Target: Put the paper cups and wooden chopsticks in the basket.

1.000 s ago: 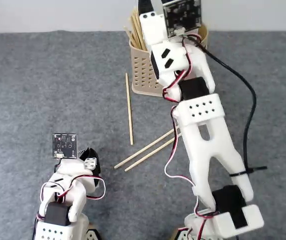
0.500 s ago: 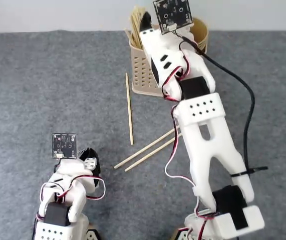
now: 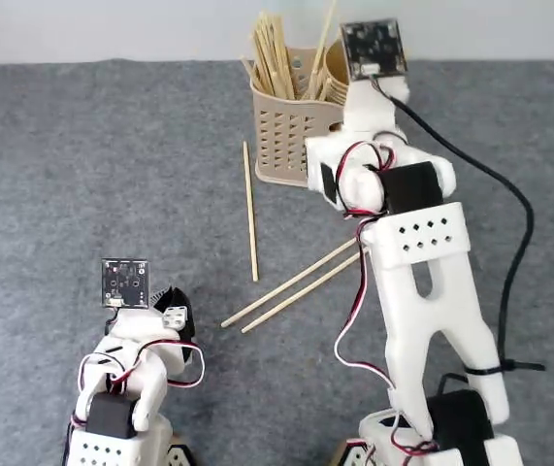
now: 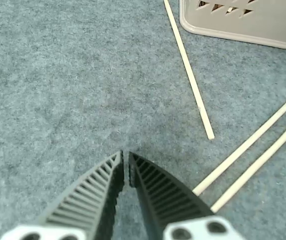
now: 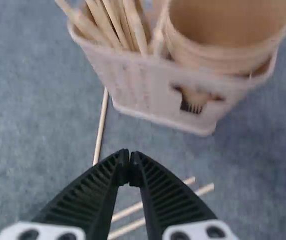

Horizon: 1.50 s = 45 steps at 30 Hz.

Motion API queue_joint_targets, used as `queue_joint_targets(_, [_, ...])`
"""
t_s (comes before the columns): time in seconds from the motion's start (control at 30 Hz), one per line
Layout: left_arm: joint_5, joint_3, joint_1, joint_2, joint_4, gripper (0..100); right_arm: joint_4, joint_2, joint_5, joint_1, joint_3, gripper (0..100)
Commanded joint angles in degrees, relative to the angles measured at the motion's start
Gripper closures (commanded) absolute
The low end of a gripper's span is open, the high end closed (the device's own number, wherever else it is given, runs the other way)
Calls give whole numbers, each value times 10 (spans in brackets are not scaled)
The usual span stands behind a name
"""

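Grey carpet (image 3: 63, 175) mid-frame holds three uncollected chopsticks (image 3: 250, 209) while the right gripper (image 5: 128, 167), pressed together empty like the left gripper (image 4: 125, 165), has withdrawn from the upper-centre basket (image 3: 281, 146).

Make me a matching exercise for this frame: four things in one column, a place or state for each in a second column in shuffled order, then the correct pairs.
Column A
1. paper cups
2. lone chopstick
3. chopstick pair
4. left tool

Column B
a. shut, over bare carpet
b. inside the basket
c. lying side by side at a slant on the carpet
d. lying by itself on the carpet, beside the basket

Pairs: 1-b, 2-d, 3-c, 4-a
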Motion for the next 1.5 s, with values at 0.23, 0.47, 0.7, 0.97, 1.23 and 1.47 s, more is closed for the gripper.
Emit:
queue_joint_targets(0.23, [-5, -6, -4, -9, 2, 984, 141, -23, -122, 13, 11, 849])
queue_joint_targets(0.47, [-5, -6, -4, -9, 2, 984, 46, -23, -164, 15, 176, 729])
queue_joint_targets(0.7, [-5, -6, -4, -9, 2, 984, -110, -23, -171, 14, 302, 729])
queue_joint_targets(0.97, [-5, -6, -4, -9, 2, 984, -173, 31, -189, 13, 329, 757])
queue_joint_targets(1.23, [-5, -6, -4, -9, 2, 984, -138, 167, -236, 15, 223, 808])
queue_joint_targets(1.47, [-5, -6, -4, -9, 2, 984, -140, 255, -240, 32, 172, 808])
